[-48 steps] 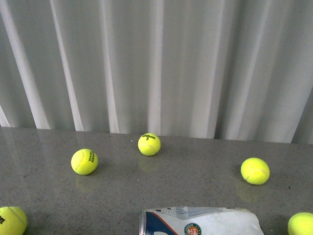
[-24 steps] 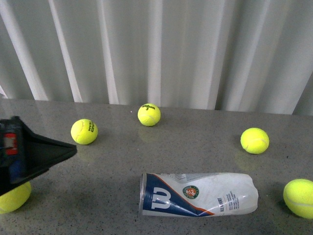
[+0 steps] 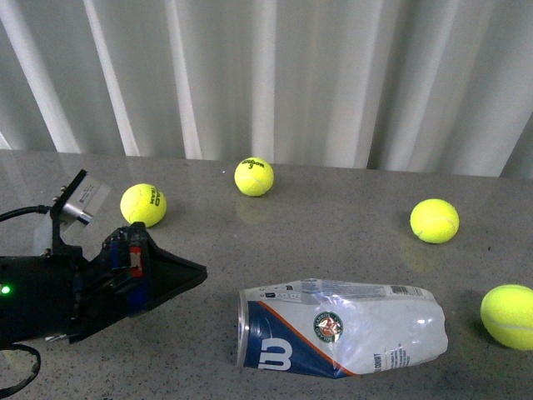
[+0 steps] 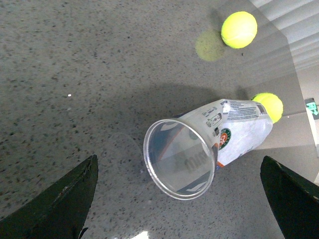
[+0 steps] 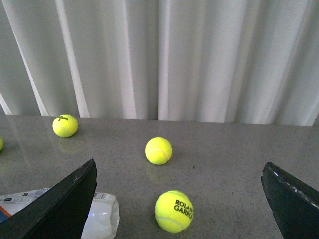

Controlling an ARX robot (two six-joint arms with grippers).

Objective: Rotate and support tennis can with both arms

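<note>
Across the back, white pleated curtain (image 3: 333,75); below it, grey speckled stone surface (image 3: 333,242). At the robot's left, bulky black left arm (image 3: 42,304) with small green light (image 3: 7,290), stretched low over the surface, pointing toward the middle. Near the front, just right of centre, tall clear plastic tennis can (image 3: 341,329) with white, navy and orange label, lying on its side, dented, open mouth turned toward the left arm and apart from it. Left pincer (image 4: 178,164) released, jaws spread wide, facing the can's mouth without touching. Right pincer (image 5: 178,163) likewise released, nothing between its jaws. Scattered around, four yellow felt tennis balls (image 3: 143,205), well apart, the nearest just beyond the can's closed end.
</note>
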